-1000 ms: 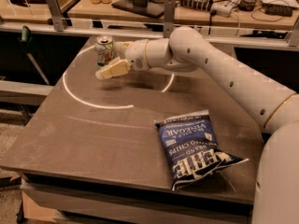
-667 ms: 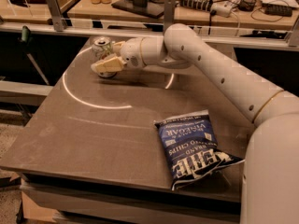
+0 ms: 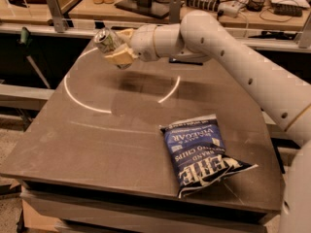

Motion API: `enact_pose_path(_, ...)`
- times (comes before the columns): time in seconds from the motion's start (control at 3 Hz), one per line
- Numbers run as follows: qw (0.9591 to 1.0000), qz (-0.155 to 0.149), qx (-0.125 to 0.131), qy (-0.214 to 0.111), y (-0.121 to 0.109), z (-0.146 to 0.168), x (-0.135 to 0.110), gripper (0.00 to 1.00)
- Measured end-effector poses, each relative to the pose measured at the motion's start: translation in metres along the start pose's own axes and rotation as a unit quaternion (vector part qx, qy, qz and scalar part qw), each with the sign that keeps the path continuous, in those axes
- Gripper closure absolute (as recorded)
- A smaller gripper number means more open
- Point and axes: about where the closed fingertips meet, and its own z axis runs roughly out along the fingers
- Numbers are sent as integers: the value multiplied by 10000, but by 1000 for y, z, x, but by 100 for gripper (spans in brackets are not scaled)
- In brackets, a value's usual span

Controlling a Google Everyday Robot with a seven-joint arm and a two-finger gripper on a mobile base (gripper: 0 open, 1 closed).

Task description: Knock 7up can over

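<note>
The 7up can (image 3: 105, 39) is at the far left of the table (image 3: 97, 144), tipped over to the left with its silver top pointing up and left. It looks lifted off its base. My gripper (image 3: 118, 47) is closed on the can's right side, at the end of the white arm (image 3: 204, 38) that reaches in from the right. Part of the can's lower side is hidden behind the gripper.
A blue chip bag (image 3: 197, 152) lies flat near the table's front right. A light arc (image 3: 116, 98) is marked on the tabletop. Behind the table runs a rail (image 3: 63, 28) and a bench with bottles, cables and a stand.
The gripper has closed on the can and lifted it. The can stood upright before and now leans hard to the left.
</note>
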Motion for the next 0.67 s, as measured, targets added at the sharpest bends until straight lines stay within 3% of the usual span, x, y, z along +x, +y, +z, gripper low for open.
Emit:
enact_pose_path(0.33,10000,-67,-8,-6,0,1,1,100)
enact_pose_path(0.67,10000,-52,-17,-7,1,2,0,100)
